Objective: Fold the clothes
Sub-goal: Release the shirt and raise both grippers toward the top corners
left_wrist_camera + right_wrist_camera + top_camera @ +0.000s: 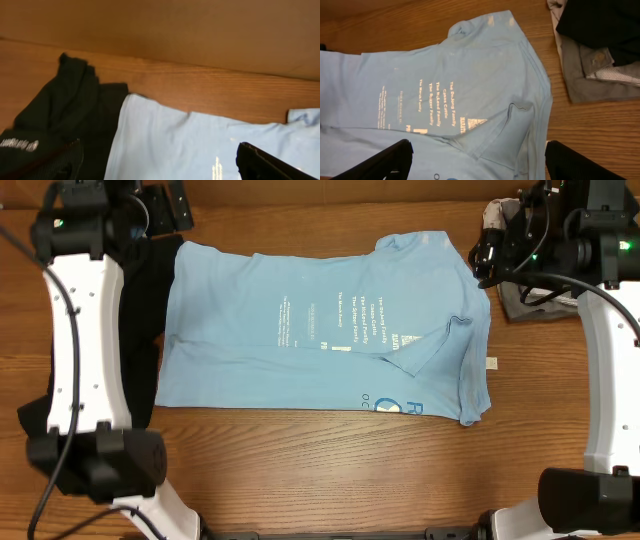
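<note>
The light blue T-shirt (300, 370) lies flat across the middle of the table, with white printed text and one sleeve folded in over its right part. A small white tag (491, 362) sits at its right edge. My left gripper (162, 210) hovers open and empty above the shirt's far left corner. In the left wrist view the gripper (160, 170) spans that corner of the shirt (175, 145). My right gripper (487, 255) hovers open and empty at the shirt's far right corner. In the right wrist view the gripper (477, 165) is above the folded sleeve on the shirt (485, 75).
A black garment (145, 280) lies left of the shirt under the left arm, and it also shows in the left wrist view (65, 115). A pile of grey and dark clothes (525, 300) lies at the far right, also visible in the right wrist view (600, 50). A brown wall runs along the table's back.
</note>
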Available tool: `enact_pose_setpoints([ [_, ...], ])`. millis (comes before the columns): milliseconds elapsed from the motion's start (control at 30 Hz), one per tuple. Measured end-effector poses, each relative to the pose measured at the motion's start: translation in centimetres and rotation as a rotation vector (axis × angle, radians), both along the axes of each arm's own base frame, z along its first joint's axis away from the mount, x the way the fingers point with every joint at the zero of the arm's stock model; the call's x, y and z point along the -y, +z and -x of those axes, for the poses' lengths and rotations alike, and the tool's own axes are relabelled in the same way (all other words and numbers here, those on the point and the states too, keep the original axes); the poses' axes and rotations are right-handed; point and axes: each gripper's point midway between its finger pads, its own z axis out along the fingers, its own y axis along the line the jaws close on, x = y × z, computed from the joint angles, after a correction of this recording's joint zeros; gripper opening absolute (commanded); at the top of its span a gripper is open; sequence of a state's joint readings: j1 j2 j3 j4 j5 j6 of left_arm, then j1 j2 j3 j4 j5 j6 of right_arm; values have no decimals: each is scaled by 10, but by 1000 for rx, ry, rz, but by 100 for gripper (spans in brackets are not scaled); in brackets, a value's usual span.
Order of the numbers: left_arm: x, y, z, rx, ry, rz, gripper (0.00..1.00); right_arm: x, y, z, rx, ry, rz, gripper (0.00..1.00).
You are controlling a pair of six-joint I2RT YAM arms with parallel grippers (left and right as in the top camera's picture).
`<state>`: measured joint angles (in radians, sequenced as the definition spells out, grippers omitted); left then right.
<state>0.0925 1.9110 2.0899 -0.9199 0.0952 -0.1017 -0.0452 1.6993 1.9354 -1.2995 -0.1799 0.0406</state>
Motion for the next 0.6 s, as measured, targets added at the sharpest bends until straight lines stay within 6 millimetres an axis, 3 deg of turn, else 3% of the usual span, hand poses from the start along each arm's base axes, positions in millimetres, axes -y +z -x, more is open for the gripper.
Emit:
enact_pose_setpoints([
  [67,-1,-26,-22,-13,-16,-7,100,-1,-1,0,-4,3,-4,88],
  [133,-2,-67,-47,-47,-31,-13,100,-1,-4,-1,-12,5,-6,88],
  [233,-4,-126,-72,-96,-45,-17,100,-2,-11,1,-44,6,-9,88],
  [333,-5,-177,-85,-142,-51,-11,100,-3,-22,1,-84,10,-15,88],
  [433,-6,-197,-96,-131,-52,-12,99,-3,-33,2,-127,11,-18,88],
  [600,-7,-205,-110,-90,-55,-21,99,-3,-49,0,-179,11,-20,88],
])
